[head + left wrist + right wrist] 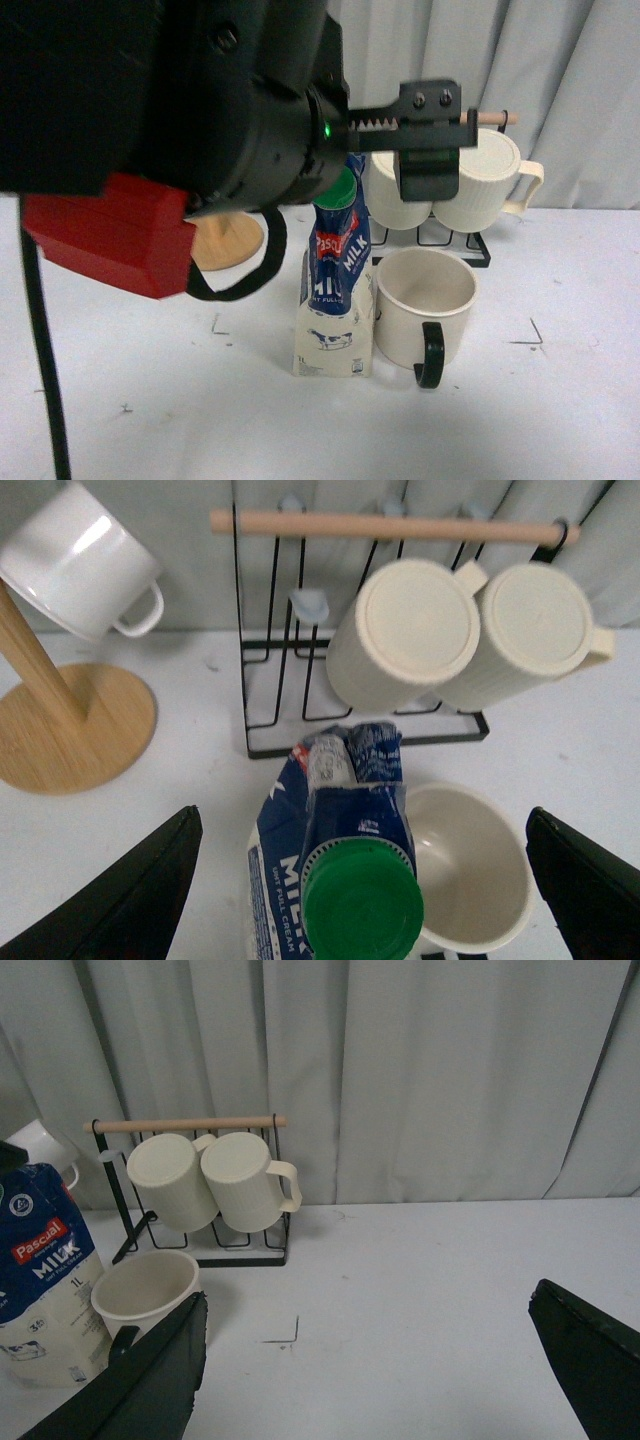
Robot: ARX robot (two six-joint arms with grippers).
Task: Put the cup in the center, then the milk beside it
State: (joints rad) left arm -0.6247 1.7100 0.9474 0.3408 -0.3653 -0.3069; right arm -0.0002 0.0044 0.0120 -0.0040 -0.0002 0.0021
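Fingers of the left arm spread wide above the milk — released upright on the counter, touching the cup; right fingers also apart. Placement looks complete — withdrawal upward likely follows.

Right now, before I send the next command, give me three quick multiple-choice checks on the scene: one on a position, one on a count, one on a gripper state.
1. In the front view, the milk stands:
A. left of the cup
B. right of it
C. inside it

2. Ribbed mugs on the rack:
A. one
B. two
C. four

3. Left gripper:
A. shut on milk
B. shut on cup
C. open

Answers: 1 A, carton sits close beside the cup's left. 2 B, two hang from the wooden bar. 3 C, fingers are spread wide, clear of the carton.
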